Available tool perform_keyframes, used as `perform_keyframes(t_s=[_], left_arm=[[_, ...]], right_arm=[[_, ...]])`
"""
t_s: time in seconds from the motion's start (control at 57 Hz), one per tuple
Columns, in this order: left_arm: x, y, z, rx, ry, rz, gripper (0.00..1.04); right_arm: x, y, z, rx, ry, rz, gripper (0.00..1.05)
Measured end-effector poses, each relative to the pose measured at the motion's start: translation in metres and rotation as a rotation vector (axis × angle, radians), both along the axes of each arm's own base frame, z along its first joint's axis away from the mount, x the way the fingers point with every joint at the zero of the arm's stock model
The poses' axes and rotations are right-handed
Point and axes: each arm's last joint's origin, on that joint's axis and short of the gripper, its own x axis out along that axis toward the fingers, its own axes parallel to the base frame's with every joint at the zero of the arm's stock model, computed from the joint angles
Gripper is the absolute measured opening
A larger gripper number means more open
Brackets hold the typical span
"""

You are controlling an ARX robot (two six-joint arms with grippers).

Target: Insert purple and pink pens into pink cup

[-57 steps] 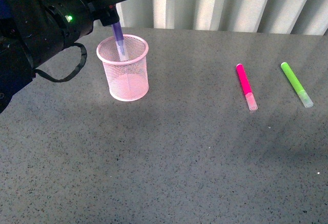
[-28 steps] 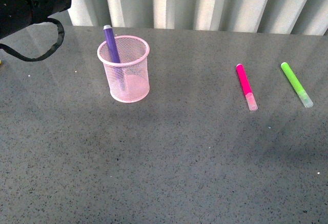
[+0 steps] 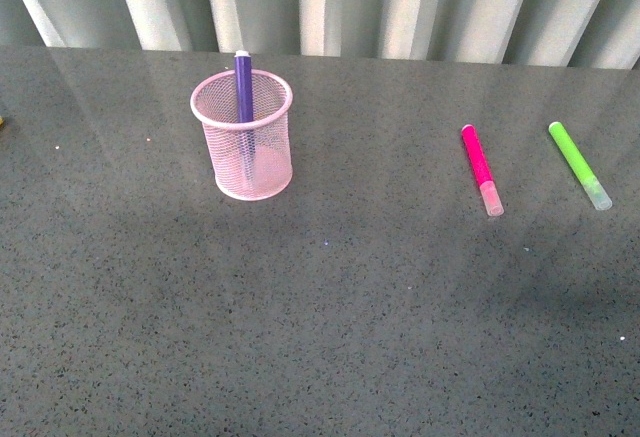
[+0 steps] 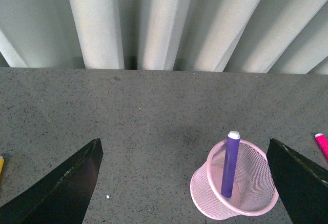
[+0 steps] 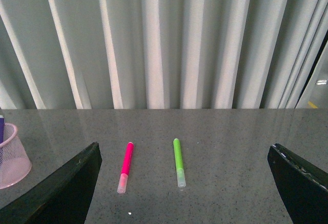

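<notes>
- Gray counter (image 3: 330,337), white curtains (image 3: 400,7) behind it. Where are the pens?
- The purple pen (image 3: 243,82) stands in the pink cup (image 3: 245,162) with its top poking out. The pink pen (image 3: 480,167) lies flat on the counter, well apart from the cup, over on the right. A green pen (image 3: 578,162) lies near it, not touching.
- And the hands?
- The left hand (image 4: 183,142) is spread wide and holds nothing. The right hand (image 5: 184,146) is spread wide too, empty, facing the pink and green pens.
- What's next?
- The pink pen, I think. The right hand should come down over its middle, pinch across the fat part, and keep off the green one. Then stand it up, go over the cup's open side beside the purple pen, and let go low so the cup won't tip.
</notes>
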Motion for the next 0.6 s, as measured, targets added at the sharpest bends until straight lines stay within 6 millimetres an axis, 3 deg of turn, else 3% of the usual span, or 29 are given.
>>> perform_keyframes(t_s=[0.158, 0.456, 0.597], left_arm=[[-0.036, 0.004, -0.011, 0.015, -0.193, 0.043, 0.60], [-0.092, 0.018, -0.025, 0.023, -0.204, 0.049, 0.04], [-0.116, 0.018, -0.029, 0.026, -0.210, 0.046, 0.04]], right_arm=[[0.000, 0.000, 0.000, 0.000, 0.000, 0.000, 0.98], [0.000, 0.000, 0.000, 0.000, 0.000, 0.000, 0.98], [0.000, 0.000, 0.000, 0.000, 0.000, 0.000, 0.98]])
